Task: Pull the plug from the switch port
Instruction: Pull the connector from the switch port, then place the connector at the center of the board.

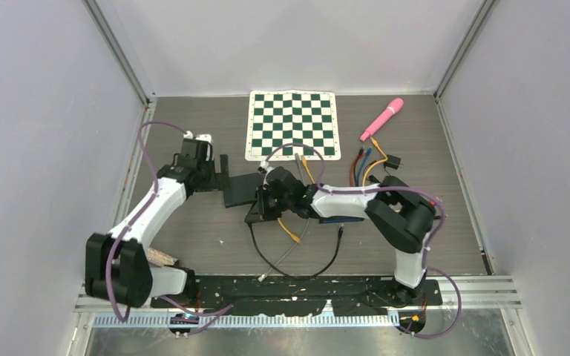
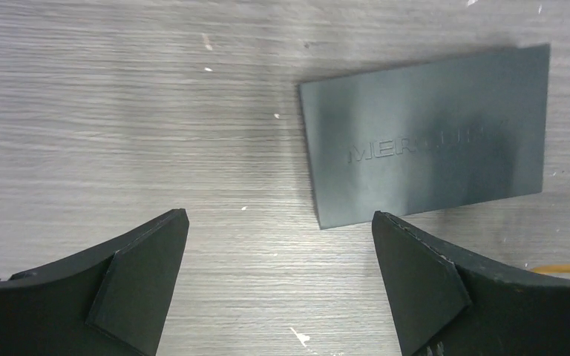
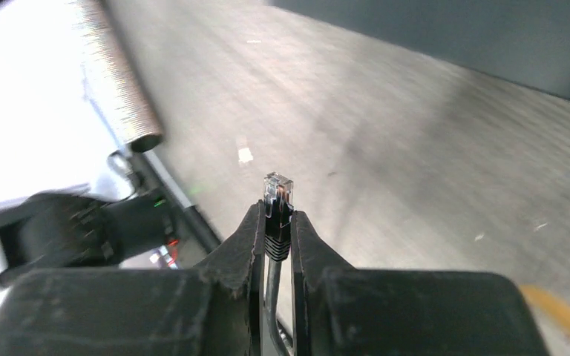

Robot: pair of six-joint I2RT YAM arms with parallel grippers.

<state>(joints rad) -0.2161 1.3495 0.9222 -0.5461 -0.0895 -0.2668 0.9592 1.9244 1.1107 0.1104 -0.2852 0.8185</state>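
One light plug (image 3: 277,204), clenched in your right claw (image 3: 276,215) by its boot (image 3: 276,237); spare the fragile-looking tip (image 3: 278,184). The left claw (image 2: 279,215) gapes.

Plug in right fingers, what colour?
Plug: clear tip, black boot. Right wrist view shows best.

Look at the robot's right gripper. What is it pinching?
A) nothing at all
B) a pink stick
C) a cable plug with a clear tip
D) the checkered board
C: in the right wrist view the right gripper is closed on the plug, and the plug's clear tip sticks out past the fingertips.
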